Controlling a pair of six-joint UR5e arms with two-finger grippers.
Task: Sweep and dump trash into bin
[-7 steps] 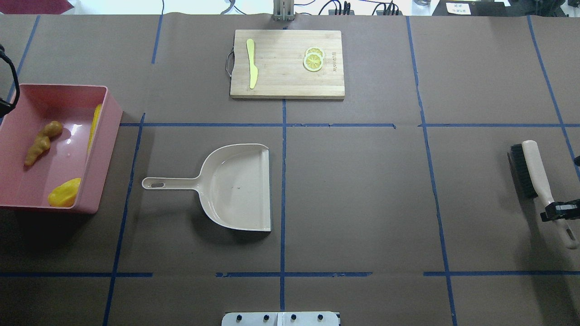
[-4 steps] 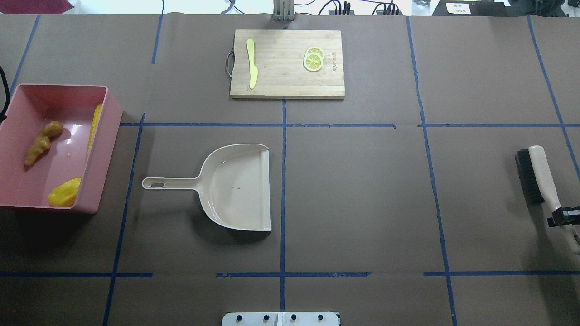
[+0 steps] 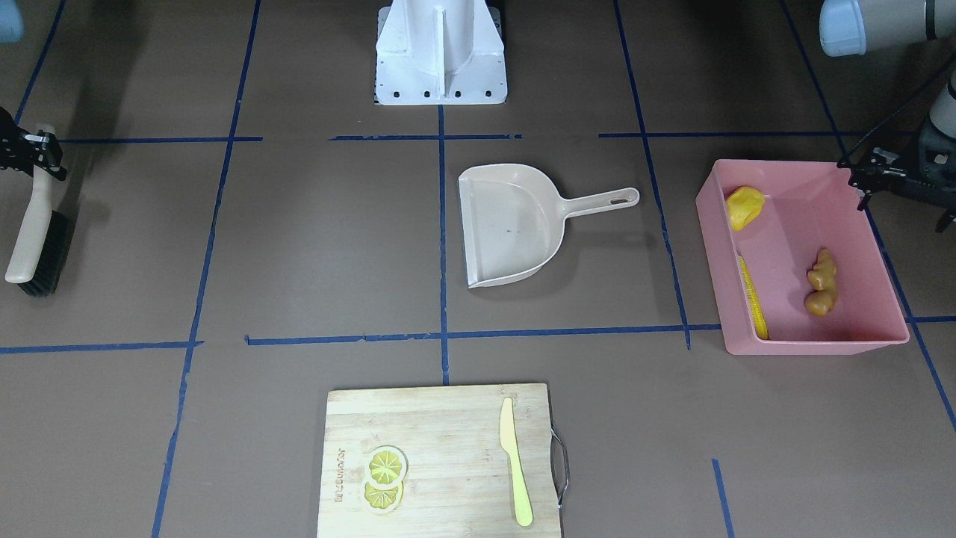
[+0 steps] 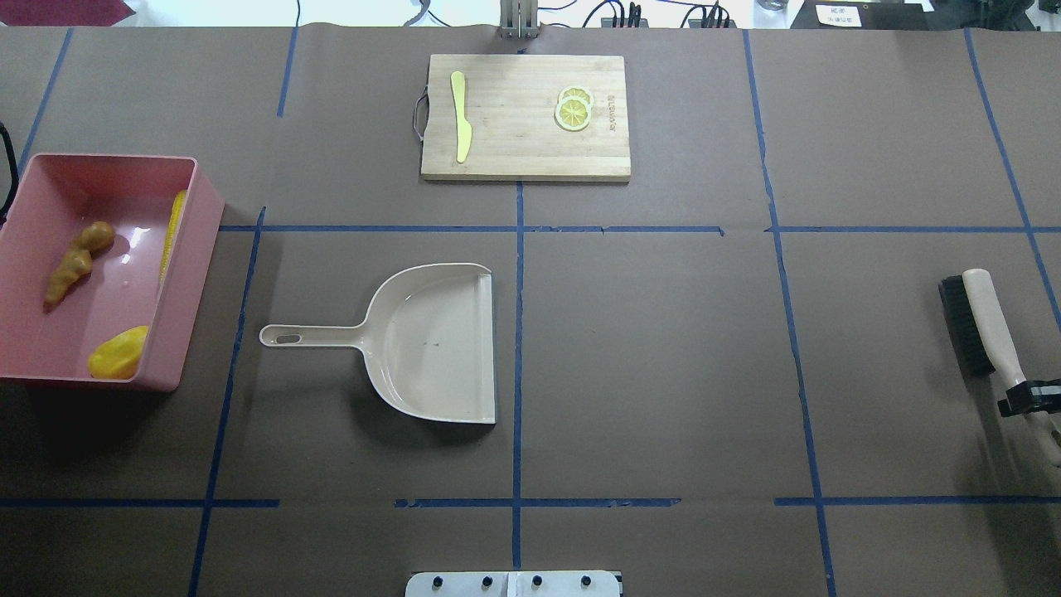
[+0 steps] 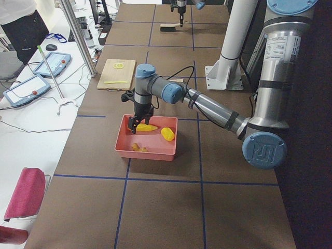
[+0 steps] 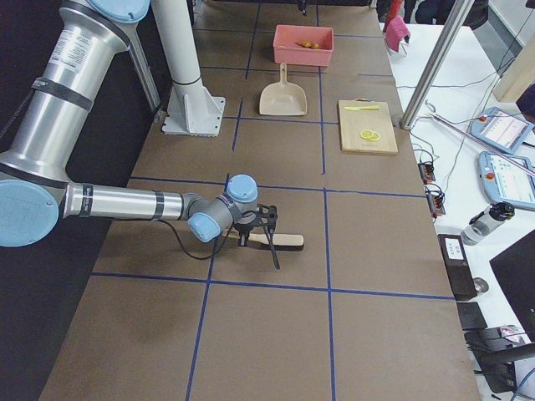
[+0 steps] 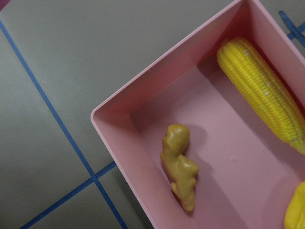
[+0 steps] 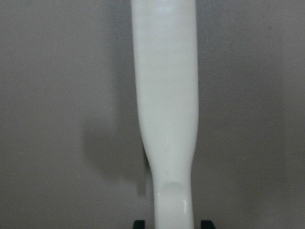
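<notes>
Corn cob (image 4: 172, 236), potato lump (image 4: 118, 352) and ginger root (image 4: 79, 259) all lie in the pink bin (image 4: 189, 274) at the surface's (image 4: 663, 348) left end; left claw (image 5: 139, 123), wide open, hovers at its rim and could snag it; right claw (image 4: 1026, 398), released astride the brush (image 4: 986, 319) handle, could drag it.

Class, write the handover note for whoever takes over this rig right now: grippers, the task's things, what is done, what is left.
Left gripper: above the edge of the bin, nothing visibly held; wide open.
Right gripper: fingers astride the handle of the brush, which lies on the table; wrist-view gaps suggest open.
Corn cob, potato lump, ginger root: all in the bin.
Dustpan: empty, mid-table.
Done: sweeping and dumping.
Left: probably just retracting both arms.
</notes>
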